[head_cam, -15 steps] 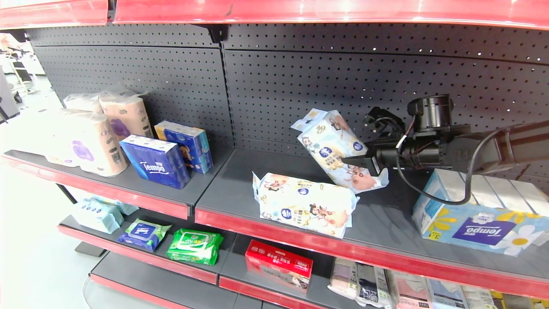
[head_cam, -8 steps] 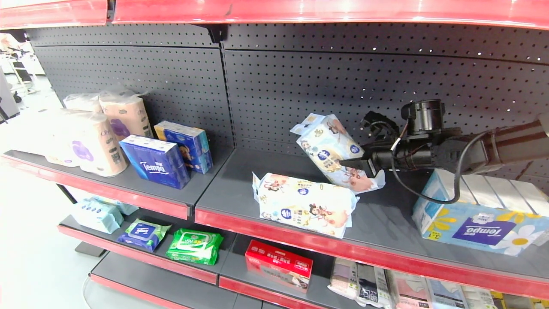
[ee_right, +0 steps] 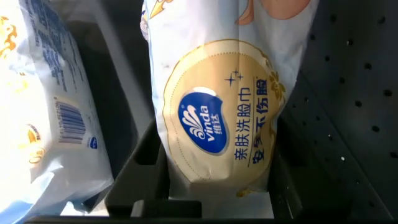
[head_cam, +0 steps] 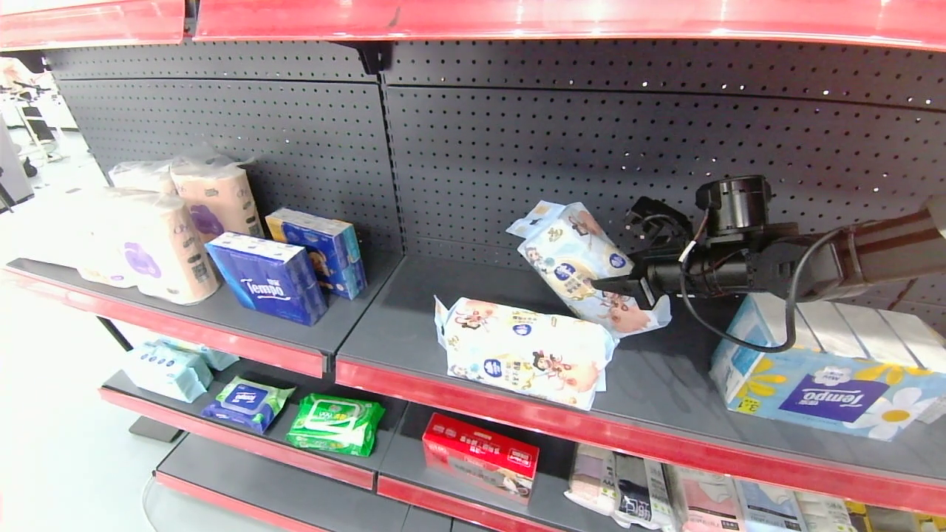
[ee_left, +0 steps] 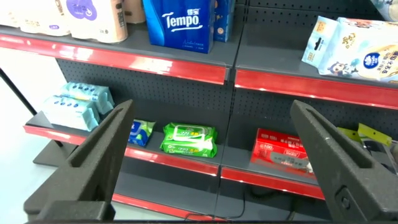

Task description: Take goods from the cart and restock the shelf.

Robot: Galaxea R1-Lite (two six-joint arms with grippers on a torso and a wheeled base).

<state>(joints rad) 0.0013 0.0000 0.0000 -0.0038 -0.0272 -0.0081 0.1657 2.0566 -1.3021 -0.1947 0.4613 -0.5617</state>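
My right gripper is shut on a white cartoon-printed tissue pack, held tilted above the middle shelf near the pegboard back. In the right wrist view the same pack sits clamped between the two fingers. A second pack of the same kind lies flat near the shelf's front edge, also seen as the second pack beside the held one. My left gripper hangs open, lower down in front of the shelving, with nothing between its fingers.
A blue flowered tissue box stands right of the held pack. Blue tissue packs and toilet roll bundles fill the left bay. Lower shelves carry a green wipes pack and a red box.
The right gripper with its pack first shifted left and slightly down, then drifted back to the right. The lying pack and the left gripper stayed put.
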